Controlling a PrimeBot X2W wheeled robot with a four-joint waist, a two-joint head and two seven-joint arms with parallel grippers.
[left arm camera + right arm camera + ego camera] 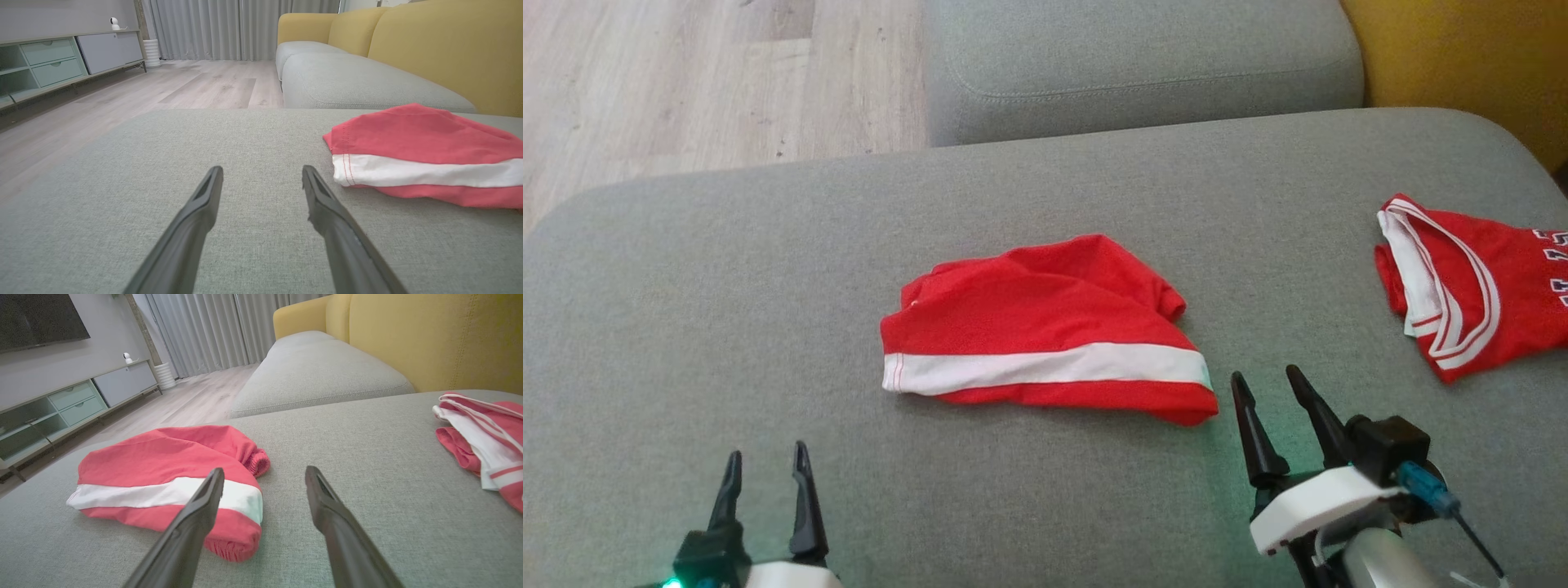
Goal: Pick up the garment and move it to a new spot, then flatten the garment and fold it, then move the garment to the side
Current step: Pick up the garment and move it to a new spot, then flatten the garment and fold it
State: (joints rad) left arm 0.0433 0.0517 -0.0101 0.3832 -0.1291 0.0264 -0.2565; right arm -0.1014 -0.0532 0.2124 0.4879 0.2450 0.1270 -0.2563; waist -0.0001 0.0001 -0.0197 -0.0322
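A red garment with a white stripe [1045, 335] lies folded in a loose bundle on the grey sofa seat [768, 286], near its middle. My right gripper [1267, 380] stands open just to the right of the bundle's near right corner, apart from it. In the right wrist view the garment [163, 473] lies left of the open right gripper [264, 475]. My left gripper [766, 459] is open at the lower left, well short of the cloth. The left wrist view has the garment [425, 155] to the right of the left gripper [261, 174].
A second red garment with white trim and numbers [1470, 286] lies at the seat's right edge, also seen as the trimmed garment [486, 441]. Another grey cushion [1143, 65] sits beyond, with the yellow backrest [1462, 57] on the right and wooden floor [686, 82] to the left.
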